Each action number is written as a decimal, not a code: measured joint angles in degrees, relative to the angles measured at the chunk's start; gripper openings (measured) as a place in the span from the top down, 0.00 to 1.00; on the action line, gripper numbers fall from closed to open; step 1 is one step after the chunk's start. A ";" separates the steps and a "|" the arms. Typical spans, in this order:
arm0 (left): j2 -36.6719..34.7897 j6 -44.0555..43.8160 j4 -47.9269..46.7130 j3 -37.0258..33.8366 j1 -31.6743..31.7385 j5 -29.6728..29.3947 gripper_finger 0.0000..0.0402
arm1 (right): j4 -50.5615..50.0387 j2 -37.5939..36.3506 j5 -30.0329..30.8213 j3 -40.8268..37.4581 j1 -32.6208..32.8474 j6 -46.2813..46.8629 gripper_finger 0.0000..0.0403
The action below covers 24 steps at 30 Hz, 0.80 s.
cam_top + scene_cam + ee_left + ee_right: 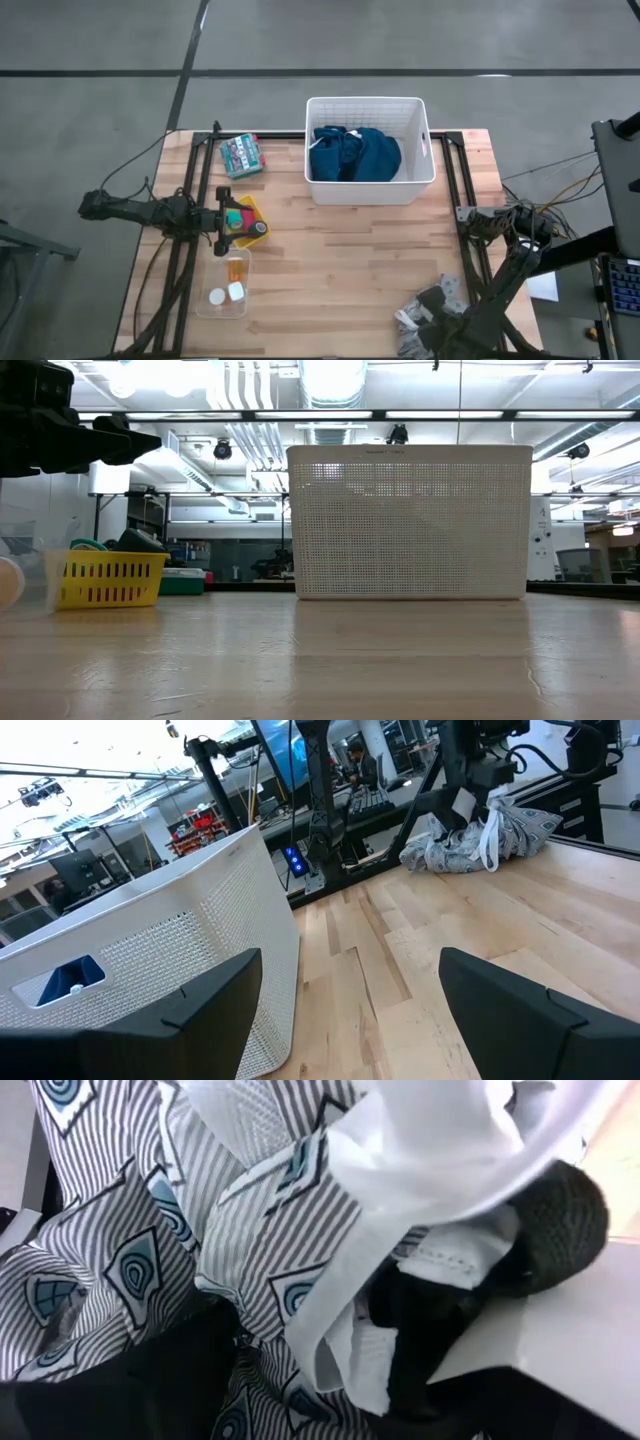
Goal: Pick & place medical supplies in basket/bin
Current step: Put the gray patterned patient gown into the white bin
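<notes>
Centrally, one white slotted tub [420,150] holds one dark blue garment [354,154]; left gripper [345,1010] apart over the yellow tray [252,212]; right gripper [432,318] clamped on the patterned cloth [170,1230].

right gripper [300,1370] fingertips buried in patterned cloth [150,1230], clear box [20,575] cut by frame edge, tub [410,525] contents hidden behind wall

Both arms are dark, near black, built of slim tubular links with bulkier joint housings. The left tool [232,222] ends in two broad, flat, matte black fingers [190,1020] with angular edges. Thin black cables trail from each arm's base, and the right tool [432,318] is equally dark.
</notes>
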 joint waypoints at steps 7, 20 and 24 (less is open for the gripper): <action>0.02 0.00 0.00 -0.01 -0.02 0.00 0.23 | 0.88 0.04 1.08 -0.96 0.04 -0.81 0.18; 0.02 0.00 0.01 0.00 -0.01 0.00 0.23 | 2.79 0.09 1.17 -1.58 0.00 -0.59 0.20; 0.02 0.00 0.00 0.00 -0.01 0.00 0.23 | 3.17 0.15 1.19 -1.64 -0.12 -0.44 0.28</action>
